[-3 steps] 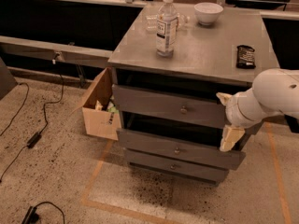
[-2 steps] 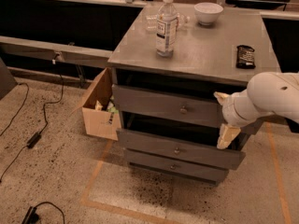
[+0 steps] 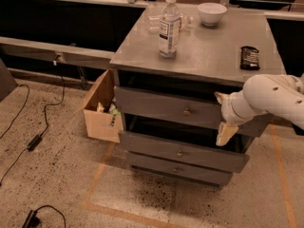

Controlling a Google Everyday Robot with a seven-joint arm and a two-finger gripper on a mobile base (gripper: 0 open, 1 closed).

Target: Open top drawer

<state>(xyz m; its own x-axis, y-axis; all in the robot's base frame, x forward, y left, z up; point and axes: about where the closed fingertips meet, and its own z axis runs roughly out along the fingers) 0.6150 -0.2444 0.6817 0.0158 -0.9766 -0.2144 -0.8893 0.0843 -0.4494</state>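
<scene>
The top drawer [image 3: 156,106] is the widest grey front of three, just under the cabinet's top, with a small round metal knob [image 3: 186,111]. A dark gap shows above it. My gripper [image 3: 222,116] is at the right part of this front, to the right of the knob and apart from it. Its cream fingertips [image 3: 226,133] are spread one above the other, with nothing between them. The white arm [image 3: 270,99] comes in from the right and hides the drawer's right end. The two narrower grey drawer fronts [image 3: 179,152] sit below.
On the cabinet top [image 3: 209,56] are a water bottle [image 3: 169,26], a white bowl [image 3: 212,13], a clear plastic bottle lying on its side and a dark snack bar [image 3: 250,57]. An open cardboard box [image 3: 100,110] stands on the floor at the cabinet's left. Cables [image 3: 33,141] lie on the floor at left.
My gripper and arm have moved a little to the left along the top drawer front, closer to the knob. The drawers have not visibly moved.
</scene>
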